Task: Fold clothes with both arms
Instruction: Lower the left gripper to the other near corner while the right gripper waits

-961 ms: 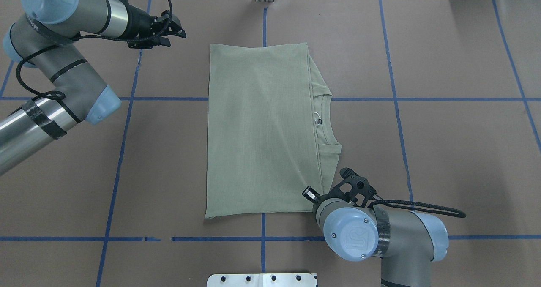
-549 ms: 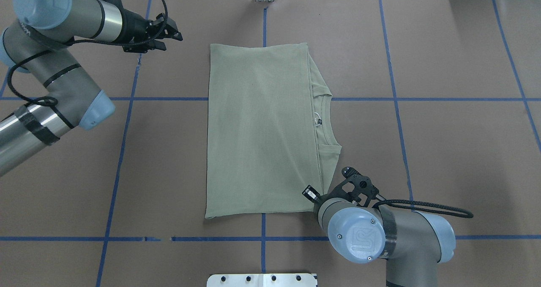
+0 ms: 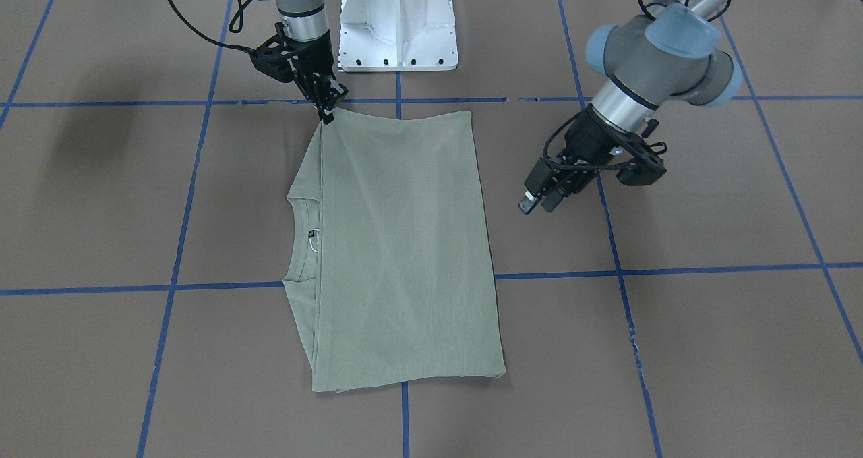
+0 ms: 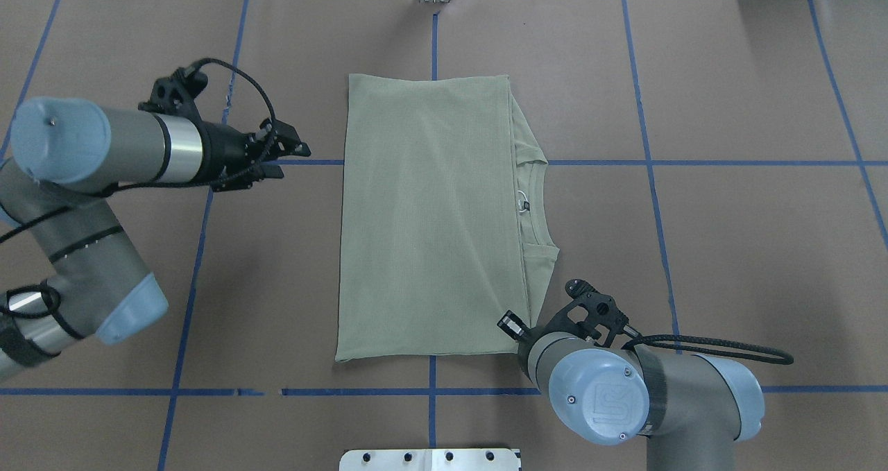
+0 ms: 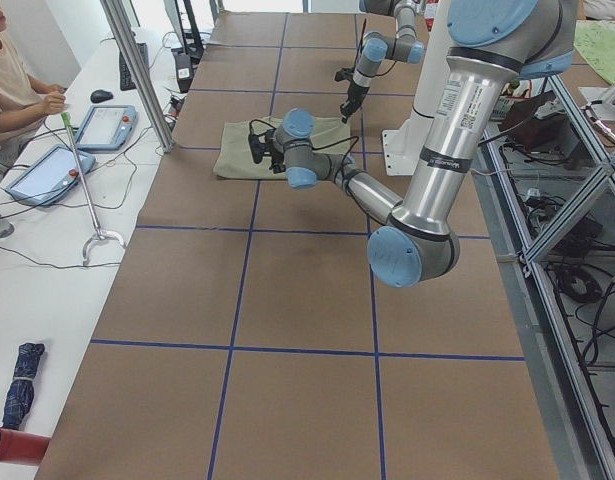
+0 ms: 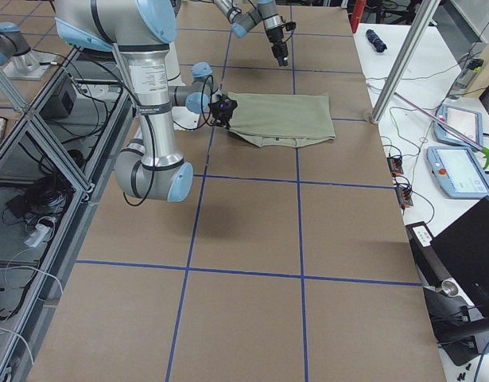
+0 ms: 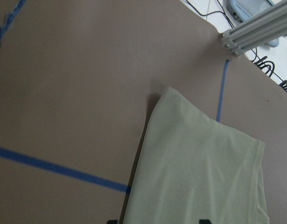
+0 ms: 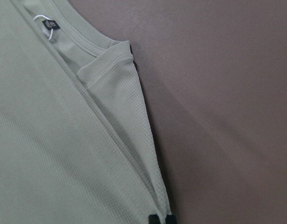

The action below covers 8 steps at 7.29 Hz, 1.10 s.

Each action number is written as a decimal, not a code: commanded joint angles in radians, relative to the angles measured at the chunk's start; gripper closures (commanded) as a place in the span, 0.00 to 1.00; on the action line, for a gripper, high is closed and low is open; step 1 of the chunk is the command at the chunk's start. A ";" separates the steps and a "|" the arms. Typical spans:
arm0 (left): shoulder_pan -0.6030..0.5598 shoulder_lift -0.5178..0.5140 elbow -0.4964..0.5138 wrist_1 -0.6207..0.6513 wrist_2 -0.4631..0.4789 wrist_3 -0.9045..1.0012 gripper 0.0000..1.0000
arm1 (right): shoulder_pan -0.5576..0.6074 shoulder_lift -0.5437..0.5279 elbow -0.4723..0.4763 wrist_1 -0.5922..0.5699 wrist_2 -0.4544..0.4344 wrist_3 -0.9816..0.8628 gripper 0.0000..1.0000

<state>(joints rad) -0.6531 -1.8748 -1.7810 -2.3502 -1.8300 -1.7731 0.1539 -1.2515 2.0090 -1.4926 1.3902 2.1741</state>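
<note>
While off the shirt point(image 4: 427, 214), left jaws wide; right jaws tight on its corner.

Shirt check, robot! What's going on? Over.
Right tool shut on shirt corner. Left tool open, beside the shirt, not touching. Shirt folded, neck showing. Nothing in the way.

One shirt point(image 4: 427, 214), two robot arms point(image 4: 90, 145), one white pedestal point(image 3: 398, 26), perhaps one operator point(image 5: 12, 80)

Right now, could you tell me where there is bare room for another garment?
The table on the robot's right, beyond the shirt's neckline, is bare. Crowded: left of the shirt, where the left gripper hovers, and its near right corner, held by the right gripper.
</note>
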 commanded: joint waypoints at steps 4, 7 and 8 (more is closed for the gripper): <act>0.403 0.105 -0.126 0.134 0.308 -0.197 0.31 | -0.004 -0.002 0.008 0.000 0.000 0.000 1.00; 0.443 0.102 -0.118 0.135 0.310 -0.200 0.38 | -0.004 -0.003 0.008 0.000 0.000 0.000 1.00; 0.452 0.102 -0.115 0.135 0.310 -0.200 0.39 | -0.004 -0.003 0.008 0.000 0.000 0.000 1.00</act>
<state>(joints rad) -0.2140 -1.7719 -1.8993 -2.2158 -1.5206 -1.9725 0.1503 -1.2546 2.0174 -1.4926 1.3898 2.1737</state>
